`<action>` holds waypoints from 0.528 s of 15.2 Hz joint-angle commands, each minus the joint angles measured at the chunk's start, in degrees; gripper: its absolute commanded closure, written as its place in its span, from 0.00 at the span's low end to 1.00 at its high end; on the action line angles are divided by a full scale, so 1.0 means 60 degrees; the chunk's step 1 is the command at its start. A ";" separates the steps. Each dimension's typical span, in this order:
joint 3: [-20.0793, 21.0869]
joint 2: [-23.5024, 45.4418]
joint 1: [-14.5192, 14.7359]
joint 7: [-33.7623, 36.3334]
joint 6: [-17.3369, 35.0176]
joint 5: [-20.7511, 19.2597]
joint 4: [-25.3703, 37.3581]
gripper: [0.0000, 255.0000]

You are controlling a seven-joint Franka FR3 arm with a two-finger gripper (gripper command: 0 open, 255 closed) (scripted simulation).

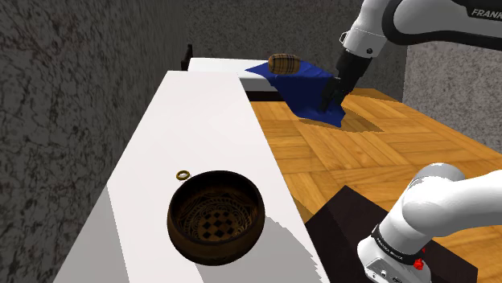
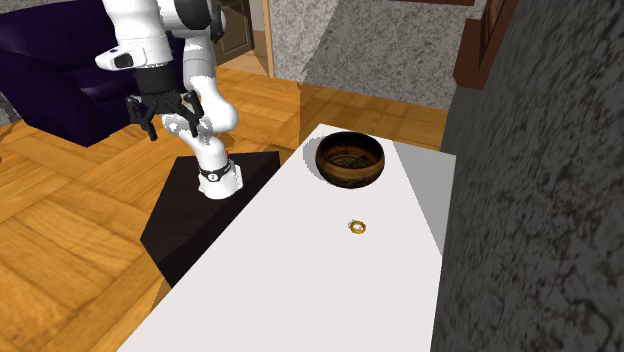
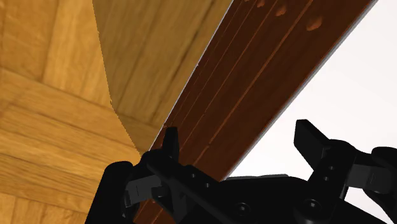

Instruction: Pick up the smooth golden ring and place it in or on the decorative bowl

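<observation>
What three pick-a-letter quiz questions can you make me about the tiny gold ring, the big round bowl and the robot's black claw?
1. What colour is the round patterned decorative bowl?
A) dark brown B) pink C) green

2. The all-black two-finger gripper is:
A) clamped on the bowl B) open and empty C) shut, fingers meeting

3. The small smooth golden ring lies:
A) inside the bowl B) between the gripper's fingers C) on the white tabletop beside the bowl

Answers:
1 A, as both exterior views show its dark brown walls.
2 B, as the wrist view shows the fingers standing apart with nothing clasped.
3 C, as the ring sits on the tabletop outside the bowl's rim.
</observation>
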 commanded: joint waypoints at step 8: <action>0.1588 0.1230 0.0195 0.1885 0.0677 0.0717 0.0369 0.00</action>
